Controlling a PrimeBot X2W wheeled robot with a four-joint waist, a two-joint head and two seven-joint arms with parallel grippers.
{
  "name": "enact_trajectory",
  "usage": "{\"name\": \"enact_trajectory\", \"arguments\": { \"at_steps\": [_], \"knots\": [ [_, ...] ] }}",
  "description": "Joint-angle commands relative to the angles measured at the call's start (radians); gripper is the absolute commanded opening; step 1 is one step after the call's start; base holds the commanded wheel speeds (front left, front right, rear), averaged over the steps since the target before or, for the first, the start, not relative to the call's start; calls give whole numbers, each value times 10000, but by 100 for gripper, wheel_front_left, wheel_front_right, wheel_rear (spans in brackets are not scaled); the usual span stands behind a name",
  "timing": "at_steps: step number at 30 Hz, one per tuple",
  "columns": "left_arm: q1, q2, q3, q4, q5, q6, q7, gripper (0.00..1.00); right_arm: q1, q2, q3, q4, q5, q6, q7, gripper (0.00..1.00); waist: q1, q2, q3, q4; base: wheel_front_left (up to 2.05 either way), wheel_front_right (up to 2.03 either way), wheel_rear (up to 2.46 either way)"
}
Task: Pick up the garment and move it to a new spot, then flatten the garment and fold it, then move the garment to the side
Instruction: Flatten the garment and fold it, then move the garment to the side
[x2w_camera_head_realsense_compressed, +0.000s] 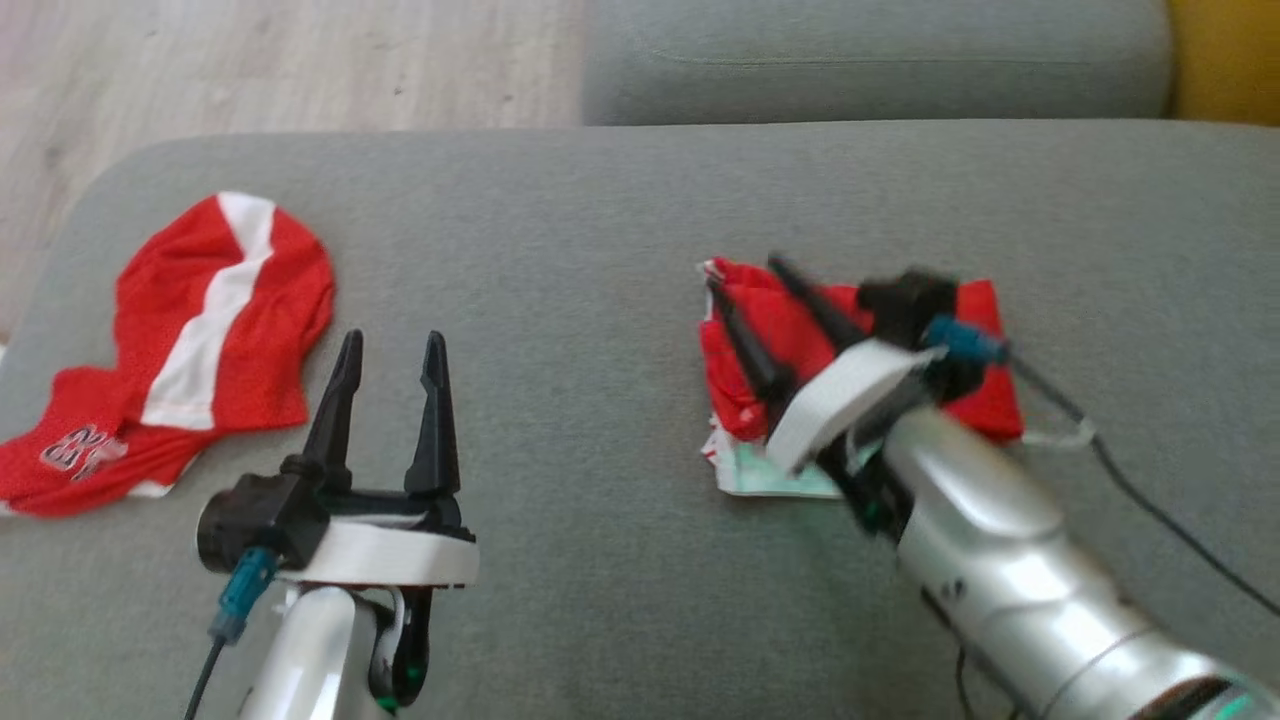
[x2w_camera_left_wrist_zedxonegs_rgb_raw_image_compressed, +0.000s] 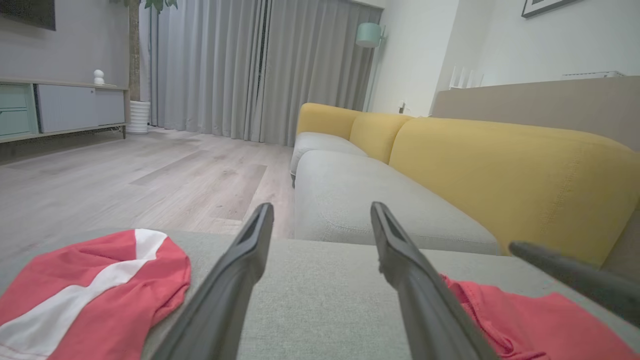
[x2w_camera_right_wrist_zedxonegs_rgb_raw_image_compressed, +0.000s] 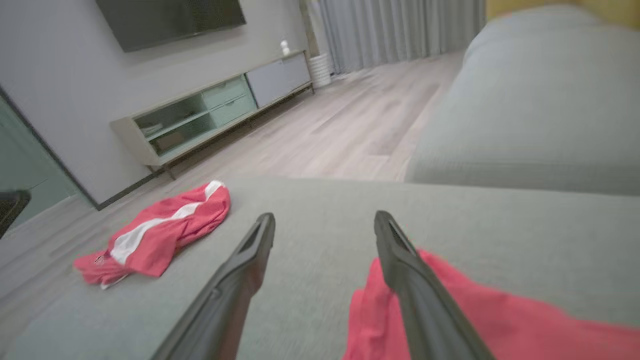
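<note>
lying apart: two garments (x2w_camera_head_realsense_compressed: 215, 330) (x2w_camera_head_realsense_compressed: 985, 395), two hands (x2w_camera_head_realsense_compressed: 392, 345) (x2w_camera_head_realsense_compressed: 745, 275)

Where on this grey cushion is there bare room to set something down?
Free: the middle of the grey cushion, between the red-and-white jersey and the folded red garment, and the far band behind both. Crowded: under the right gripper.

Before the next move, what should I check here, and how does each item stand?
1. Right gripper open, gripping nothing: ok.
2. Left gripper open and empty: ok.
3. Folded garment lying on the cushion: ok.
4. Its fold neat: cannot tell, the right arm covers part.
5. Red-and-white garment flattened and folded: not ok, it lies crumpled at the left.
</note>
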Motion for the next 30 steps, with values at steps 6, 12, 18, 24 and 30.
{"name": "enact_trajectory", "arguments": {
  "at_steps": [6, 12, 18, 24, 30],
  "knots": [
    [-170, 43, 426, -628, -76, 43, -65, 100, -216, 41, -2997, -799, -2686, -9, -306, 100, 0, -1, -92, -744, 0, 0, 0],
    [40, 43, 375, -749, -50, 143, -65, 100, 1734, 78, -5917, -3019, -4974, -9, -309, 100, 0, -1, -161, -1138, 0, 0, 0],
    [458, 43, 342, -722, 154, 278, -65, 100, 3598, 140, -6746, -4529, -5676, -9, -310, 100, 0, -1, -157, -1364, 0, 0, 0],
    [741, 43, 297, -724, 277, 331, -65, 100, 4236, 142, -6844, -4883, -5440, -9, -311, 100, 0, -1, -155, -1397, 0, 0, 0],
    [649, 43, 194, -791, 310, 296, -65, 100, 4162, 143, -6901, -4915, -5513, -9, -311, 100, 0, -1, -13, -1275, 0, 0, 0]
  ]
}}
